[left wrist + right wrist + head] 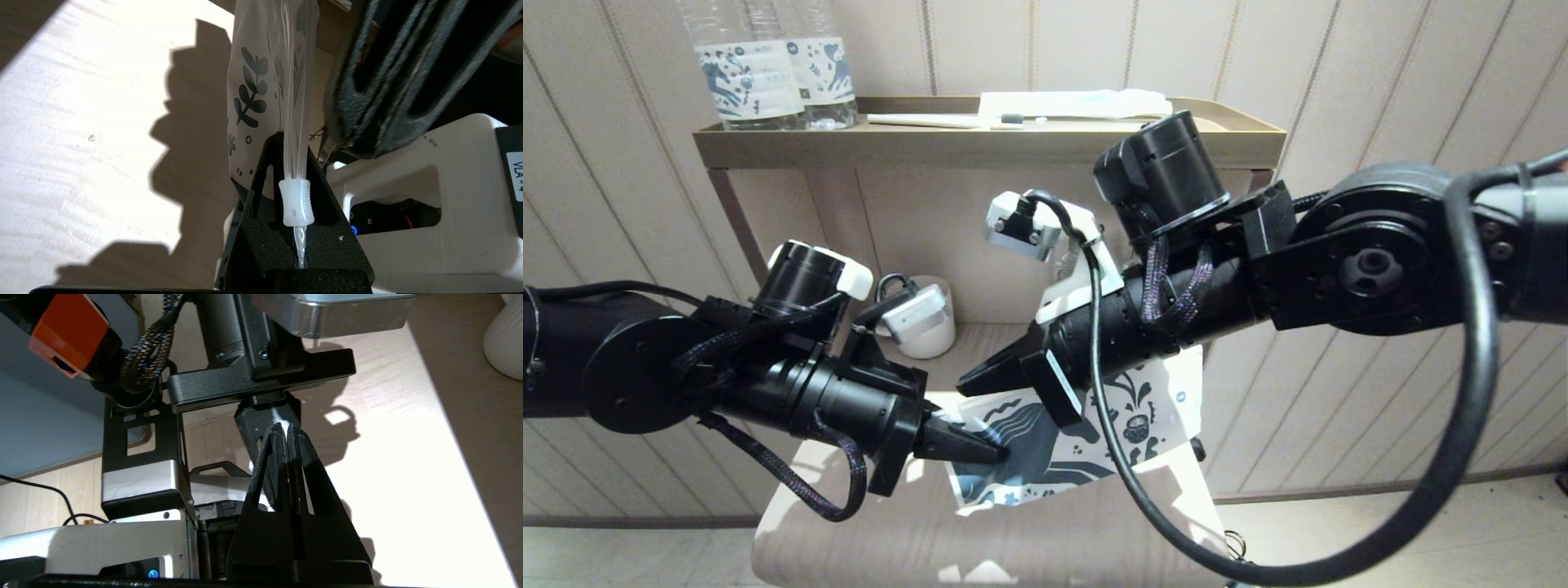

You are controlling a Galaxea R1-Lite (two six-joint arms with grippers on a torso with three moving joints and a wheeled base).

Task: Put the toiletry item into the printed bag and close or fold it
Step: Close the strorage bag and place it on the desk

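While both my arms met over the pale table [792,531], the printed bag [1045,457] hung between them, clear of the surface. My left gripper [295,175] was pinched tight on the bag's zip edge, at the white slider [297,203]. My right gripper [287,435] was shut but empty, beside the bag. Toiletry item: not visible, so whether it was inside I couldn't tell. Judged closing underway, unfinished. A white-handled toothbrush [943,121] lay on the far tray [988,145].

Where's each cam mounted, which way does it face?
Head: on the head, looking forward and down at the printed bag held over the table; both arms show.
Left wrist: behind the left gripper, shut on the bag's zip edge.
Right wrist: behind the right gripper, jaws shut, facing the left gripper.
Shared: bag in head and left-wrist views.
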